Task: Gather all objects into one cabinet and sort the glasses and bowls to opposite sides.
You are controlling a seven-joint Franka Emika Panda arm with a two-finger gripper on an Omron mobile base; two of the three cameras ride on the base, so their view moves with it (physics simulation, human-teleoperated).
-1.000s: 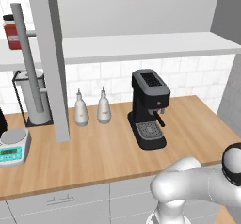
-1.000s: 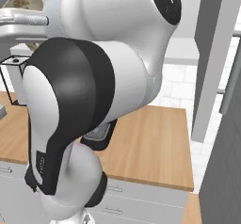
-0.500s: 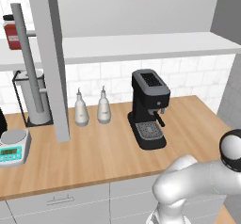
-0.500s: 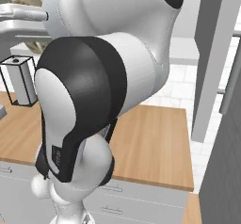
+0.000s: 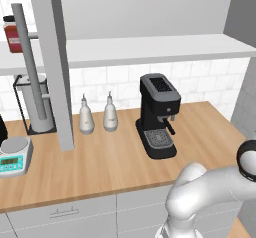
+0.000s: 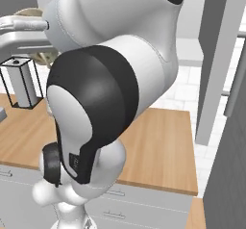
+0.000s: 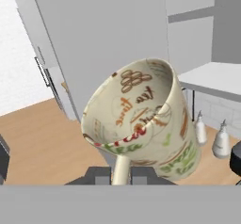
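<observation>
The claw (image 7: 120, 175) was clamped on the handle of a cream mug printed with coffee lettering (image 7: 141, 119), tilted high above the wooden surface (image 7: 33, 138). A thin handle grip could slip near the grey cabinet panel (image 7: 94, 35).

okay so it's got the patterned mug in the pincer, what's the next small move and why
Probably swing the mug toward the white shelf board: the pincer is shut on its handle, and it is held in the air, tilted, away from the shelf.
</observation>
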